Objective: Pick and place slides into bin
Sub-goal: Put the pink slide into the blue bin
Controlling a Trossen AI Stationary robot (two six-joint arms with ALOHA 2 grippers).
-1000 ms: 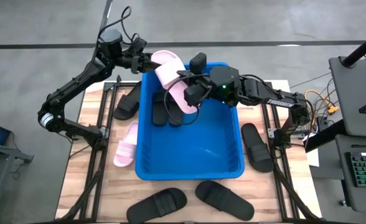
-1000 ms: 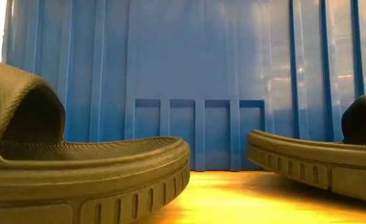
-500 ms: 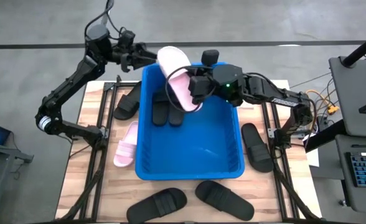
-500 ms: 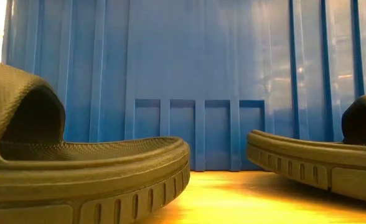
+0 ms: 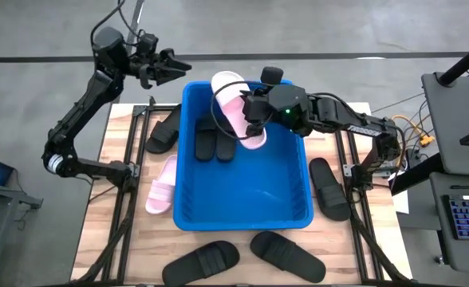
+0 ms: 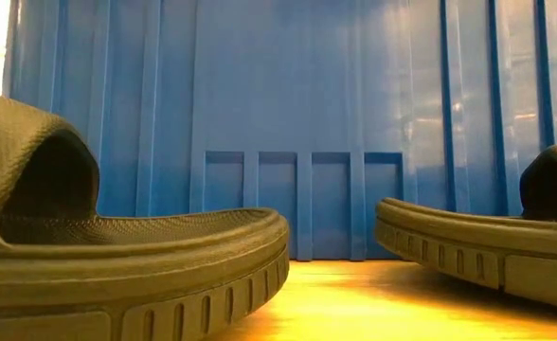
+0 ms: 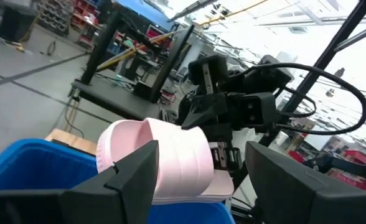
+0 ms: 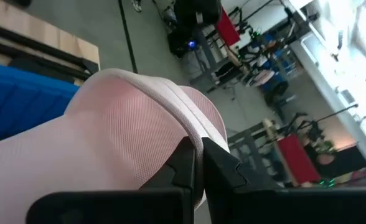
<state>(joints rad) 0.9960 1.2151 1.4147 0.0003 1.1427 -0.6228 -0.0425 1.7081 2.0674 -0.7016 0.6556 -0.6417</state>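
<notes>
- Left pincer [image 5: 171,65] is up past the tabletop's [image 5: 111,231] far left corner, over bare floor, fingers apart and holding nothing. Loads of open room around it out there.
- Right pincer [image 5: 250,112] hangs over the far end of the bin [image 5: 242,217], fingers pressed together on the strap of a pink slide [image 5: 236,106]. That slide is tilted in the air above the bin's far rim, toe end poking out past it.
- Inside the bin: two black slides [image 5: 214,145] lying side by side near the far left corner. The rest of the blue floor is bare, so most of it is free.
- Left edge of the tabletop: one black slide [image 5: 163,130] and a second pink slide [image 5: 162,186], both just beside the bin's wall.
- Right edge: one black slide [image 5: 329,188] close to the bin.
- Near edge: two more black slides [image 5: 242,255], sitting between the bin and the tabletop's edge. Pretty tight gaps on all three sides.
</notes>
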